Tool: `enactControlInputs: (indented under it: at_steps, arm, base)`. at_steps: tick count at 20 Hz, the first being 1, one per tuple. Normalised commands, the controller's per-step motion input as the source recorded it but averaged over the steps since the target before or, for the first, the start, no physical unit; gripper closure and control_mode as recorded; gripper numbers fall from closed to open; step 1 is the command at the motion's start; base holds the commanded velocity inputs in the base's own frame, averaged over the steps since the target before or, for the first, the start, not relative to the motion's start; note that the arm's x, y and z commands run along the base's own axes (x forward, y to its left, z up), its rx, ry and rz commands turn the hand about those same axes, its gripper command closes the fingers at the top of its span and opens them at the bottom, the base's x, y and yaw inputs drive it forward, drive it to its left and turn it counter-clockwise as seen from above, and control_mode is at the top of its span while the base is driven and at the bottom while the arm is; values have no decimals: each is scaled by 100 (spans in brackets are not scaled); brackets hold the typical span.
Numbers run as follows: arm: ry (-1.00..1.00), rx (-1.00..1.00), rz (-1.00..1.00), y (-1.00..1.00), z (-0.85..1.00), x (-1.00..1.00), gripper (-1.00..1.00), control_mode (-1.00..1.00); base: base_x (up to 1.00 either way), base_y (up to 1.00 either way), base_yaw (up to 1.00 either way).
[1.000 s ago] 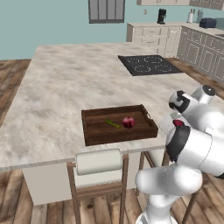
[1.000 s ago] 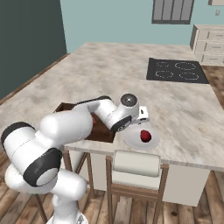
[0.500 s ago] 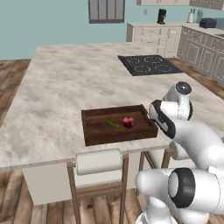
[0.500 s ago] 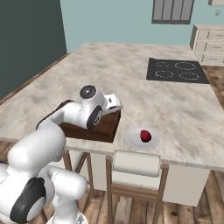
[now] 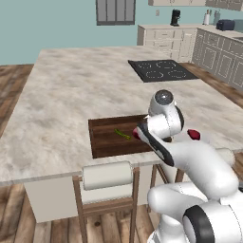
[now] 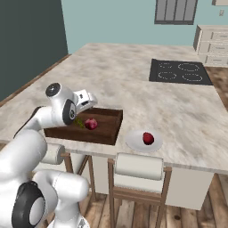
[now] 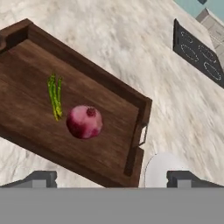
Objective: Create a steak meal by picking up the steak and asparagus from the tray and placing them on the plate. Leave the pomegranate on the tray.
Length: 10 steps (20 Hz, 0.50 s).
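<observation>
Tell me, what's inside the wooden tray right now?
Inside the tray lie the asparagus and the round pomegranate. The steak sits outside it, on the plate.

The white arm rose from the base, bent sharply at the elbow and folded back on itself, its dark-jointed wrist held low over the surface. The pincer [image 7: 111,177] pointed downward with its two dark fingertips [image 7: 40,177] set wide apart, holding nothing between them.
</observation>
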Motion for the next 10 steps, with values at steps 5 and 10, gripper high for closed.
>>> enactControlInputs:
  at_steps: [5,10]
  arm:
    - [12,0,6,87,3,3,-100,-100]
    - [18,4,7,60,0,18,-100,-100]
  base:
    - [0,0,0]
    - [0,0,0]
